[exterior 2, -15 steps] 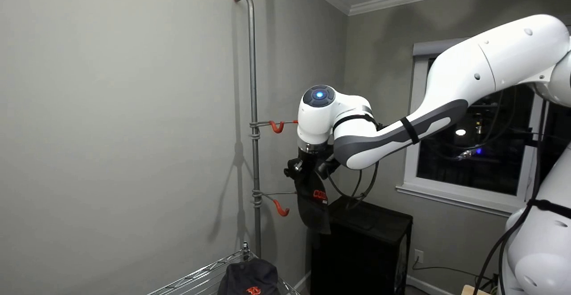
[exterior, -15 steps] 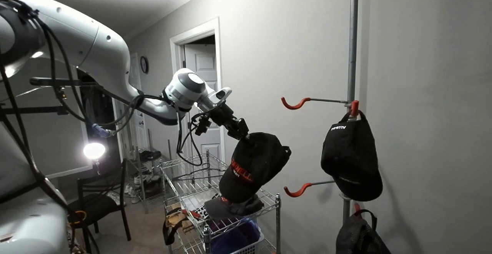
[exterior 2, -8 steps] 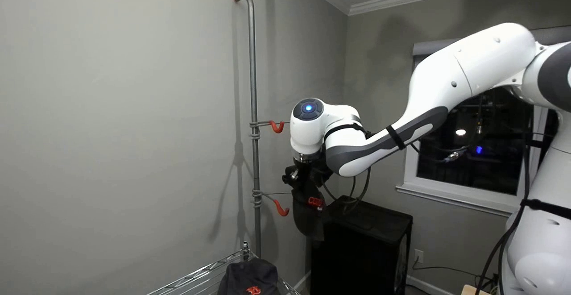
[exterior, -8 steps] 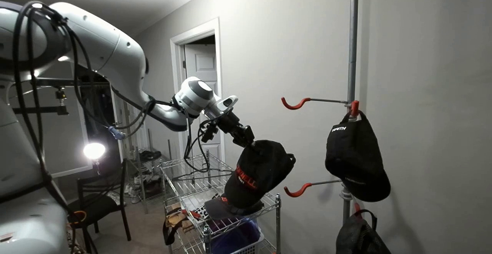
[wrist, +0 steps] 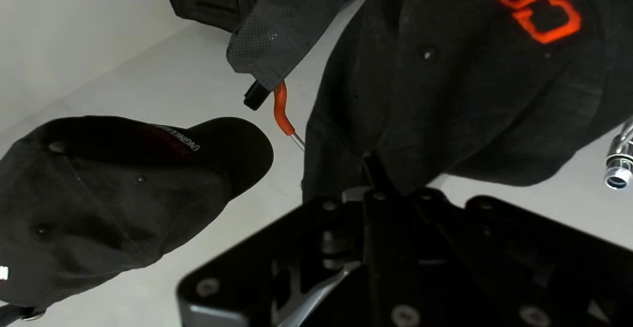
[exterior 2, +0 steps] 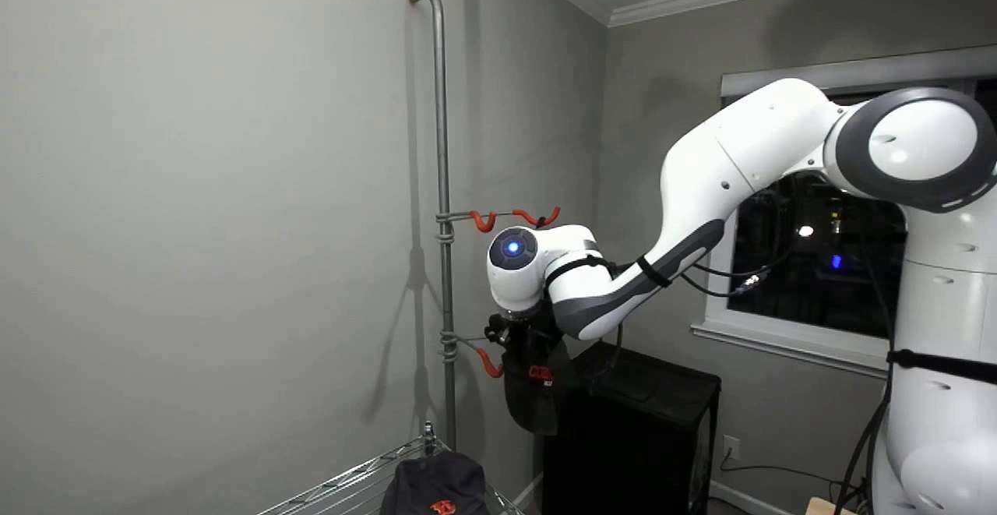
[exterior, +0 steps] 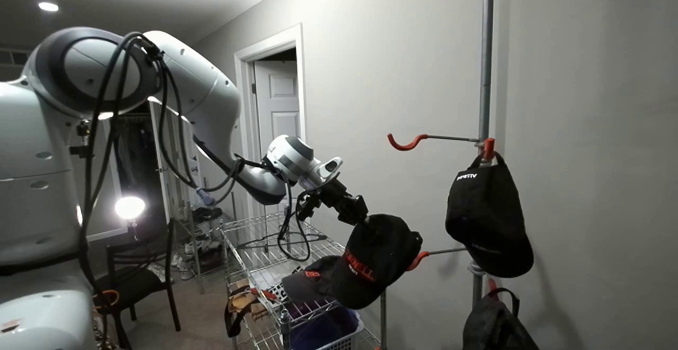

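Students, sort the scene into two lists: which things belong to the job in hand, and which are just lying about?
Job in hand:
black cap with red lettering
gripper, shut on that cap

Apparently just about:
chair
black box-shaped unit in the corner

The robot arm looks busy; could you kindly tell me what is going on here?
The robot arm has its tool shut on a black cap with red lettering, pinched at the crown and hanging tilted, brim lowest. In an exterior view it overlaps a lower red hook; I cannot tell whether they touch. Another black cap hangs from an upper hook on the pole, and a dark cap rests on the wire rack.
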Motion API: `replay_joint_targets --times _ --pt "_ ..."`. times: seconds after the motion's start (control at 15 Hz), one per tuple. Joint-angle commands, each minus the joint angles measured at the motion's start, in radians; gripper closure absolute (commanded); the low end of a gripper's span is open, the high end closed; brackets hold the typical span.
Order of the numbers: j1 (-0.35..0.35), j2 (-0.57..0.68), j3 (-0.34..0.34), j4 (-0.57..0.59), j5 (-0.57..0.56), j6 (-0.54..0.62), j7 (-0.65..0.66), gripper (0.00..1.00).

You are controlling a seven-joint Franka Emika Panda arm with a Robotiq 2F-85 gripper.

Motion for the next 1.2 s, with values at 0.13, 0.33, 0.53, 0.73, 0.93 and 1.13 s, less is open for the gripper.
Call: replay_joint_targets --times 0.13,0.33,0.53,0.73,0.93,1.13 --pt "0.039 0.099 -0.032 0.089 -0.073 0.013 0.039 0.99" --pt "0.053 0.141 -0.035 0.101 -0.056 0.022 0.026 0.99" --pt "0.065 0.183 -0.040 0.092 -0.044 0.033 0.025 0.99" --pt "0.067 0.217 -0.044 0.084 -0.030 0.055 0.024 0.99" --pt "0.065 0.242 -0.048 0.077 -0.008 0.076 0.017 0.99" --pt "0.065 0.263 -0.053 0.075 0.011 0.097 0.007 0.99"
